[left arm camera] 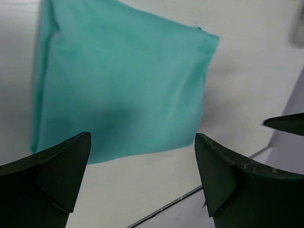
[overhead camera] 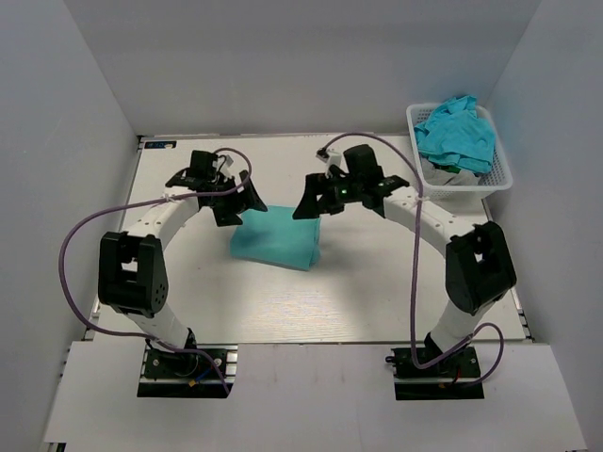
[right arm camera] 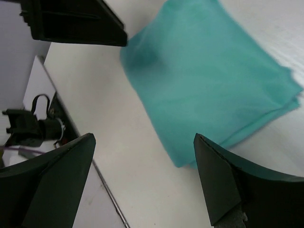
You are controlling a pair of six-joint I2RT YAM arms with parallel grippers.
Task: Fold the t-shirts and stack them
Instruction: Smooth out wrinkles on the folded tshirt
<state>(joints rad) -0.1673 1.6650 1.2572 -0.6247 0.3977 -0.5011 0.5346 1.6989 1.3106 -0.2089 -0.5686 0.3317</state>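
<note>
we see the folded teal t-shirt (overhead camera: 275,237) lying flat in the middle of the table (overhead camera: 283,301). the left gripper (overhead camera: 239,205) and right gripper (overhead camera: 312,203) hover at its far corners, jaws spread wide, holding nothing. more crumpled t-shirts (overhead camera: 457,134) fill the white basket (overhead camera: 500,175) at the far right.

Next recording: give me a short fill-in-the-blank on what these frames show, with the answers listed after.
1. The left end effector and the right end effector both have their jaws ____.
2. The teal t-shirt by them lies ____ on the table.
3. The white basket holding crumpled t-shirts stands at the table's far ____ corner.
Missing words: open; folded; right.
</note>
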